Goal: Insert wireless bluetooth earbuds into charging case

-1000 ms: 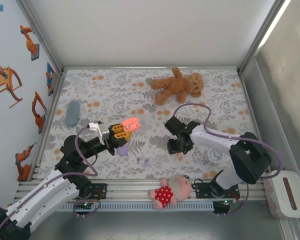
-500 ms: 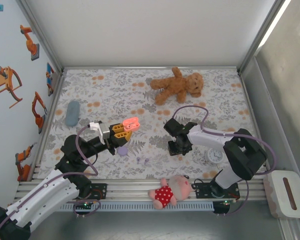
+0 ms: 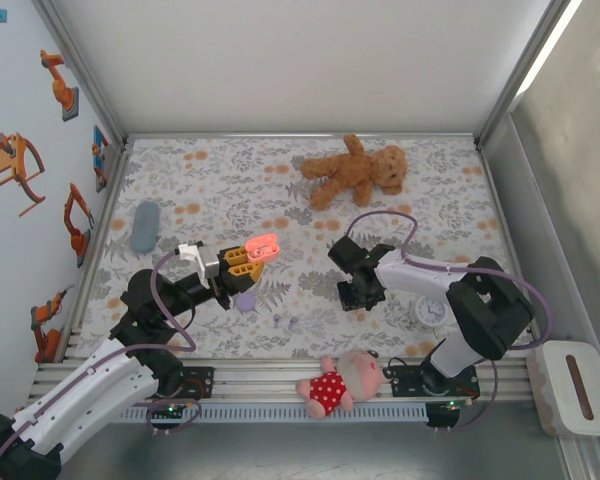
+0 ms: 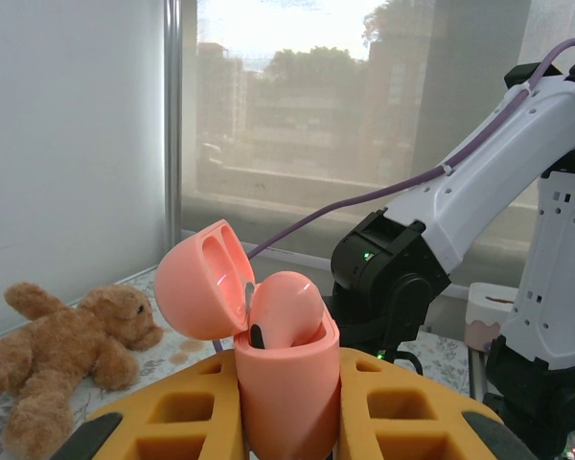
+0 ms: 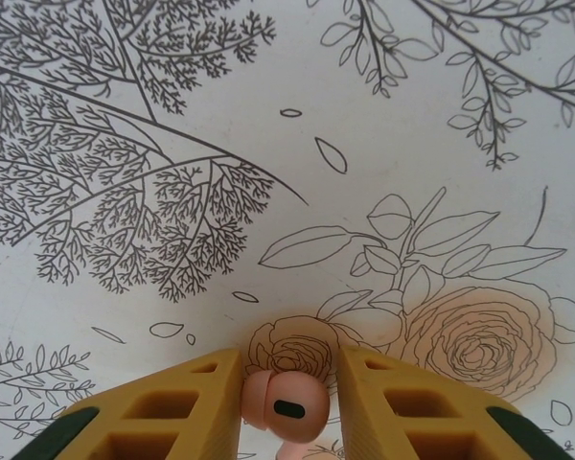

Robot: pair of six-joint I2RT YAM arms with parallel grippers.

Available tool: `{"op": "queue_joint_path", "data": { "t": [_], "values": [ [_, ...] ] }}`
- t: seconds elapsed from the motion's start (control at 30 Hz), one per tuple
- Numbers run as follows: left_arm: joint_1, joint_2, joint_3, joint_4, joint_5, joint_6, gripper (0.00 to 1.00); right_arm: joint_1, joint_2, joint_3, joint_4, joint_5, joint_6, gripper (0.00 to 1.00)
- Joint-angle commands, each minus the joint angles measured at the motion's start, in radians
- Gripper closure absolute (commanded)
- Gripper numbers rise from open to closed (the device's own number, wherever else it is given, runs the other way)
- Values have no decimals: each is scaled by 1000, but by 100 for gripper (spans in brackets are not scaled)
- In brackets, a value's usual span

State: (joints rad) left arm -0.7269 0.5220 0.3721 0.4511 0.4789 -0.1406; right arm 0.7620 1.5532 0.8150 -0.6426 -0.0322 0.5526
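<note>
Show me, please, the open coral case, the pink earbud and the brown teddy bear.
coral case (image 4: 286, 383): left wrist view, front of its lower half.
pink earbud (image 5: 286, 407): right wrist view, the dark oval on its face.
brown teddy bear (image 3: 348, 175): top external view, its belly.

L arm (image 3: 90, 385) & R arm (image 3: 420, 272): white shells on long links, black joint housings, lilac cable (image 3: 382, 214) run ext. along each. Green LED (image 4: 366, 256) lit on a black R-arm joint; bases (image 3: 185, 383) black w/ green lights at front. L gripper (image 3: 244, 258) & R gripper (image 5: 289, 369): orange-yellow fingers (image 5: 172, 412) w/ recessed rectangular pockets, dark green trim at outer edges; white bracket (image 3: 190, 251) behind L gripper.
</note>
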Motion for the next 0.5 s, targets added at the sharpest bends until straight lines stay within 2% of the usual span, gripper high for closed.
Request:
{"op": "queue_joint_path", "data": {
  "t": [0.0,0.47],
  "values": [
    [-7,-9,30,12,0,16,100,-2,26,-21,-1,-11,-1,71],
    [-7,-19,21,6,-3,13,100,-1,-40,26,-71,33,-38,73]
  ]
}}
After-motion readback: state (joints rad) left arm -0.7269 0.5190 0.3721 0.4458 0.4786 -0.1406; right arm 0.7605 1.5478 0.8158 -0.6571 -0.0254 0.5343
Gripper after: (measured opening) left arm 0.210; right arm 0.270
